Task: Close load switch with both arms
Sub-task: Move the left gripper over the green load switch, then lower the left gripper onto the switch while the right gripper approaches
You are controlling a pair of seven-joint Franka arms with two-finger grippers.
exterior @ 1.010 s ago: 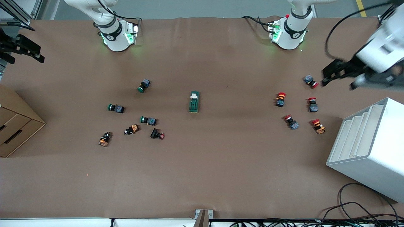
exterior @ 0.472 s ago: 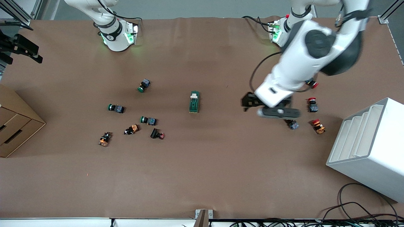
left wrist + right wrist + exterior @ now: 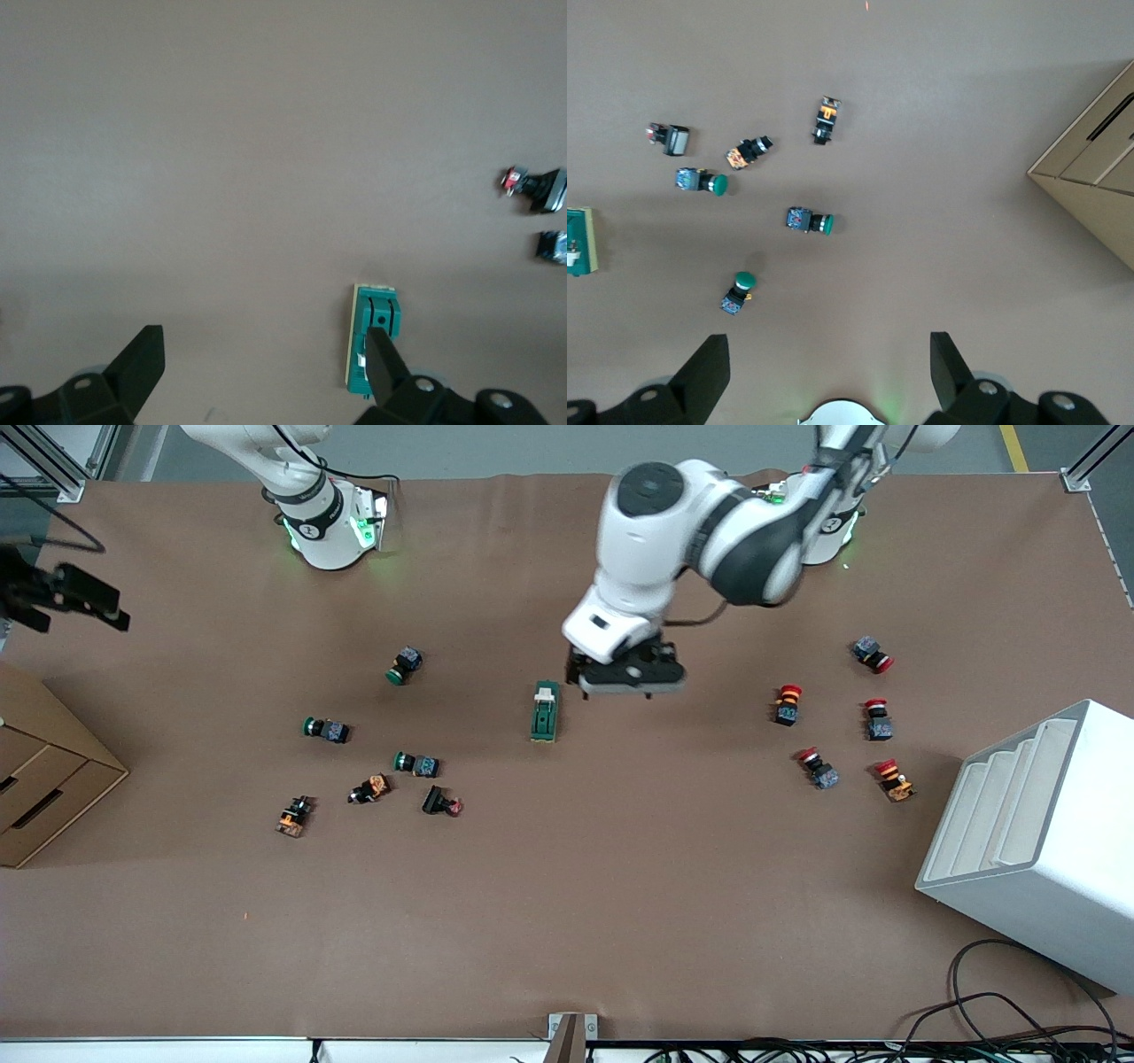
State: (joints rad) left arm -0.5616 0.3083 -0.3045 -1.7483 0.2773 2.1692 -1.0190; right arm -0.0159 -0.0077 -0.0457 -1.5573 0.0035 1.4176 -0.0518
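Observation:
The load switch (image 3: 546, 711), a dark green oblong block with a cream lever piece at the end nearer the robots' bases, lies at the middle of the table. My left gripper (image 3: 625, 680) hovers open and empty over the table just beside it, toward the left arm's end. In the left wrist view the load switch (image 3: 379, 316) sits by one fingertip of the open left gripper (image 3: 263, 356). My right gripper (image 3: 66, 593) waits high up at the right arm's end, open and empty (image 3: 827, 354). The right wrist view shows the load switch (image 3: 580, 241) at its edge.
Several green-capped and orange push-buttons (image 3: 416, 763) lie toward the right arm's end, several red-capped ones (image 3: 787, 703) toward the left arm's end. A cardboard drawer box (image 3: 40, 771) stands at the right arm's end. A white rack (image 3: 1036, 824) stands at the left arm's end.
The left arm has swept from the left arm's end of the table to over the middle, beside the load switch. The right gripper has barely shifted.

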